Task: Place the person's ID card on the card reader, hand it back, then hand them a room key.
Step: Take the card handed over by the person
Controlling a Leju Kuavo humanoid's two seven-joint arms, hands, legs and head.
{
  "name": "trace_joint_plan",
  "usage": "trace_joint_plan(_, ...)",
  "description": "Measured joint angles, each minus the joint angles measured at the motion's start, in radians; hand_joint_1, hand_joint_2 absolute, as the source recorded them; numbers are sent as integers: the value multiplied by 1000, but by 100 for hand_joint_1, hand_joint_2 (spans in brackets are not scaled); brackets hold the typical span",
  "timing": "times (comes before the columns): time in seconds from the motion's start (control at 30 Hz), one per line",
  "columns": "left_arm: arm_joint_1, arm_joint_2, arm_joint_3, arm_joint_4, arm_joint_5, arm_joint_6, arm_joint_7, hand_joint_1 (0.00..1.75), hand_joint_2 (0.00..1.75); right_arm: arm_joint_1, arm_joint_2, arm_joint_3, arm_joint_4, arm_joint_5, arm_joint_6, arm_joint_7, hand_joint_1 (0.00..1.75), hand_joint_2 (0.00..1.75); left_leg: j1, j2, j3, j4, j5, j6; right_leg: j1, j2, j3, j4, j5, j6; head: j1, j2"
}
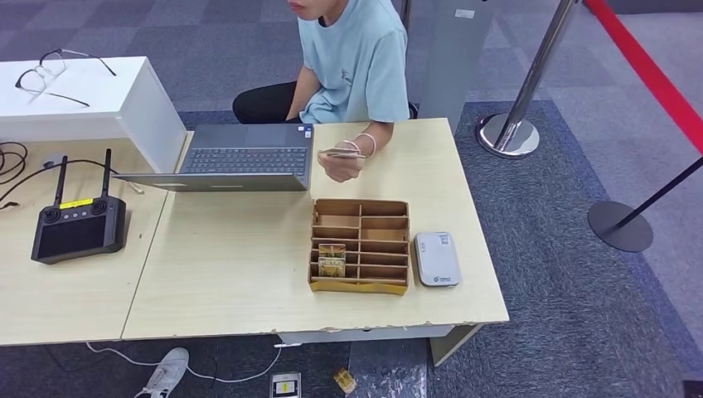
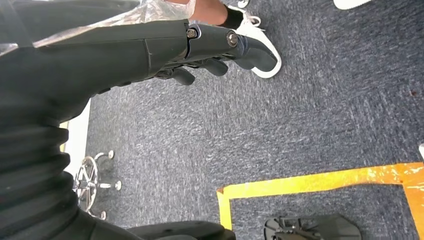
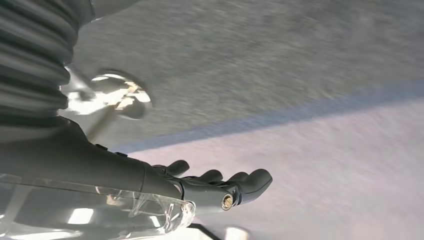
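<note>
Left hand hangs over carpet, fingers loosely extended, holding nothing. Right hand: same, empty. The person's hand holds the ID card above the table, beyond the compartmented brown box.

Reception desk, laptop, queue stanchions

Light wooden desk on grey carpet (chrome stanchion beyond).
</note>
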Motion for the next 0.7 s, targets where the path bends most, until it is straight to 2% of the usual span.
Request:
trace_joint_plan(0.2,2,-11,1,0,13,2,-3,0,175,90,-86,-80,9,-241,0,-418,0,175,-2,-2,-2,0,-1,1,-1,0,0,0,-1,2,0,0)
trace_joint_plan(0.23,3,-12,1,0,16,4,-6,0,175,92,-108,-95,10,-263,0,-454,0,175,-3,0,-2,0,-1,1,-2,1,0,1,-1,2,1,0)
trace_joint_plan(0.3,2,-15,2,0,22,9,-17,0,175,94,-134,-125,-7,-210,1,-444,0,175,-2,3,-1,-3,-1,1,1,4,1,1,-1,2,-5,0)
trace_joint_plan(0.33,-1,-19,4,0,25,12,-24,0,175,117,-116,-148,-53,-127,3,-400,0,175,2,2,-1,-4,-1,0,7,1,6,-3,0,0,-10,0)
trace_joint_plan(0.37,-3,-25,5,0,28,14,-31,0,175,154,-67,-181,-140,-1,6,-319,0,175,12,-4,-3,-6,-1,-4,18,-4,15,-11,3,-3,-12,0)
trace_joint_plan(0.4,-3,-32,7,0,32,15,-35,0,175,195,4,-219,-268,165,9,-200,0,175,24,-11,-4,-6,-1,-9,31,-11,23,-21,6,-6,-3,0)
trace_joint_plan(0.43,-3,-40,8,-1,34,16,-38,0,175,232,91,-252,-425,381,12,-59,0,175,32,-17,-6,-6,0,-13,38,-16,28,-28,9,-10,12,0)
trace_joint_plan(0.47,-2,-49,9,-2,35,17,-40,0,175,259,168,-277,-588,630,13,71,0,175,33,-21,-5,-5,1,-14,39,-19,27,-30,10,-10,24,0)
trace_joint_plan(0.5,-1,-54,9,-2,36,17,-41,0,175,279,229,-296,-743,893,11,164,0,175,29,-25,-4,-5,2,-13,32,-22,23,-25,8,-9,31,0)
trace_joint_plan(0.53,0,-58,10,-3,36,17,-41,0,175,293,276,-317,-884,1147,5,211,0,175,22,-29,-4,-5,4,-11,23,-26,20,-20,4,-7,30,0)
trace_joint_plan(0.6,5,-56,14,0,36,17,-39,0,175,306,340,-379,-1136,1536,-11,224,0,175,17,-36,-3,-5,7,-9,15,-34,16,-14,1,-6,22,0)
trace_joint_plan(0.63,10,-53,15,2,35,16,-37,0,175,313,369,-408,-1252,1659,-17,227,0,175,17,-37,-3,-5,7,-10,14,-35,16,-14,0,-7,22,0)
trace_joint_plan(0.67,14,-50,16,4,35,16,-33,0,175,322,396,-428,-1361,1727,-19,234,0,175,17,-37,-3,-5,8,-10,14,-35,15,-13,1,-7,21,0)
trace_joint_plan(0.7,16,-48,17,6,35,14,-31,0,175,334,418,-440,-1464,1736,-19,247,0,175,16,-36,-3,-5,8,-11,14,-35,15,-13,0,-8,21,0)
